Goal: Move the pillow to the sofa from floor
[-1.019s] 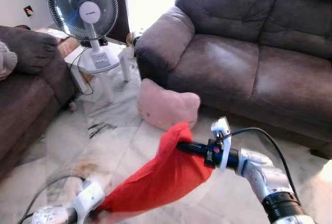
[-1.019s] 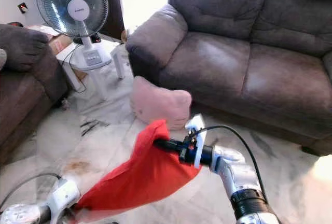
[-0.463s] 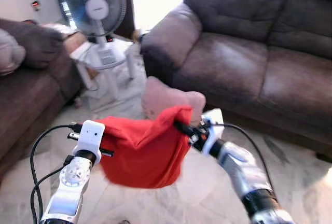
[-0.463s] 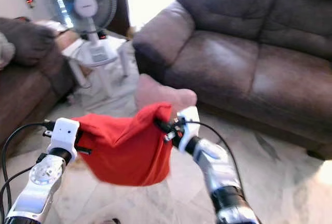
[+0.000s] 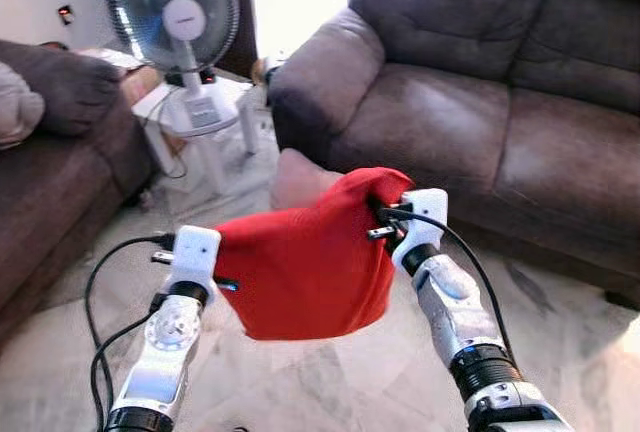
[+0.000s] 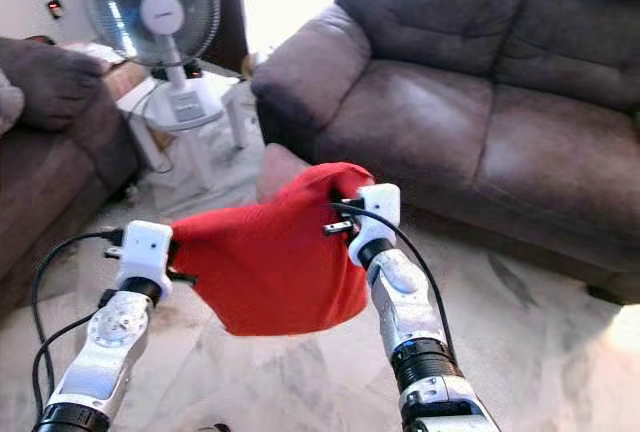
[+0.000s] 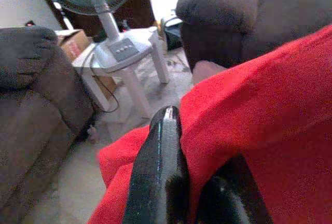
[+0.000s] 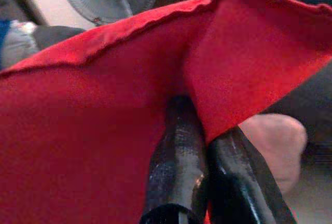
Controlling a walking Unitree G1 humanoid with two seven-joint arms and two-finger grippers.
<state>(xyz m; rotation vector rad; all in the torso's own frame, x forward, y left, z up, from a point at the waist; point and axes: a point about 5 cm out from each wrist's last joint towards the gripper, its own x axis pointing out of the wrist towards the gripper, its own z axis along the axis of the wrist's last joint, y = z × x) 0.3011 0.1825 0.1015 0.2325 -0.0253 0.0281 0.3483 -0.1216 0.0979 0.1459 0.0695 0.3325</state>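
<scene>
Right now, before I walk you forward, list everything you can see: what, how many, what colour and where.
Red cloth: one, red, held up off the floor between both grippers.
Pink plush cushion: one, pale pink, on the floor against the sofa front, partly hidden behind the red cloth.
Brown leather sofa: one, dark brown, ahead and to the right.
Second brown sofa: one, dark brown, on the left.
White pedestal fan: one, white with grey cage, on a small white table between the sofas.
Marble floor: pale, veined, underfoot.
Left gripper: black fingers shut on the cloth's left edge.
Right gripper: black fingers shut on its right edge.
</scene>
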